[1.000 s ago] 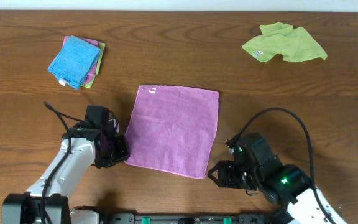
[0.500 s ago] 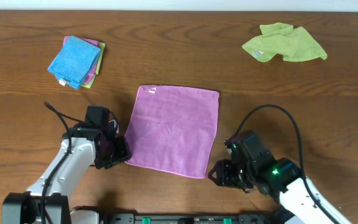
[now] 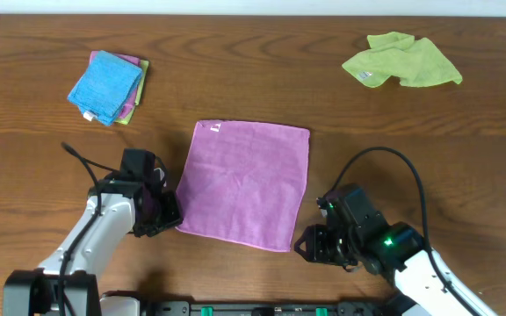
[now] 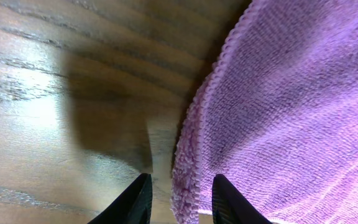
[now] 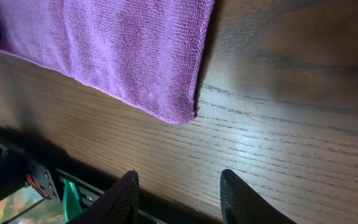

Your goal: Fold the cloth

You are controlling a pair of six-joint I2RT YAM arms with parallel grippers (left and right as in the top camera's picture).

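Observation:
A purple cloth [image 3: 246, 183] lies flat and spread on the wooden table. My left gripper [image 3: 170, 216] is at its near left corner; in the left wrist view the open gripper [image 4: 180, 198] straddles the cloth's hemmed edge [image 4: 191, 155], which lies on the wood between the fingers. My right gripper [image 3: 304, 245] sits just right of the near right corner; in the right wrist view it [image 5: 180, 193] is open and empty over bare wood, with the cloth's corner [image 5: 182, 112] a little ahead of it.
A folded stack of cloths with a blue one on top [image 3: 108, 86] lies at the far left. A crumpled green cloth [image 3: 400, 61] lies at the far right. The table's near edge [image 5: 86, 180] is close behind the right gripper.
The right arm has lowered slightly beside the cloth's near right corner. The left arm and the cloth have not visibly moved.

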